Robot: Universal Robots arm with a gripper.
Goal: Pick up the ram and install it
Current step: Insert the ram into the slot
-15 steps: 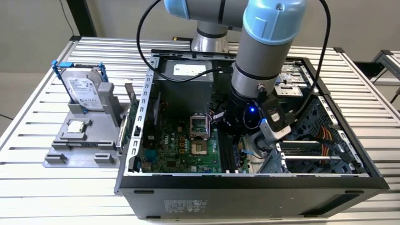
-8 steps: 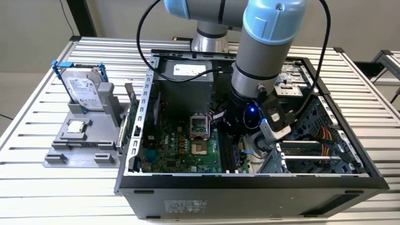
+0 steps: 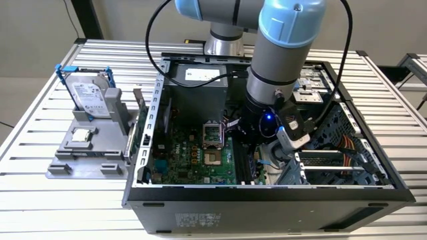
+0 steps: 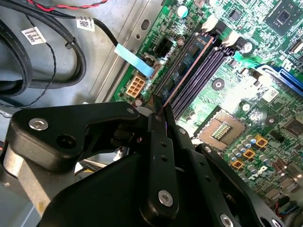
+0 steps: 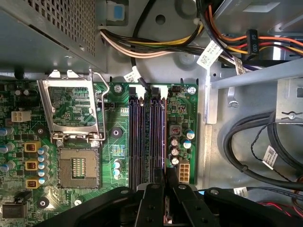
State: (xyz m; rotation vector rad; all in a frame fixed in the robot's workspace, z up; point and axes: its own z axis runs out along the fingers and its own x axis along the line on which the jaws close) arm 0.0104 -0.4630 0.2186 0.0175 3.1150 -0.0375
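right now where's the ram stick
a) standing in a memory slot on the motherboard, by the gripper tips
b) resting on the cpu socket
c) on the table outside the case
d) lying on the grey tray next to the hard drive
a: in the second wrist view the ram stands on edge in one of the black memory slots of the motherboard, with the gripper at its near end.
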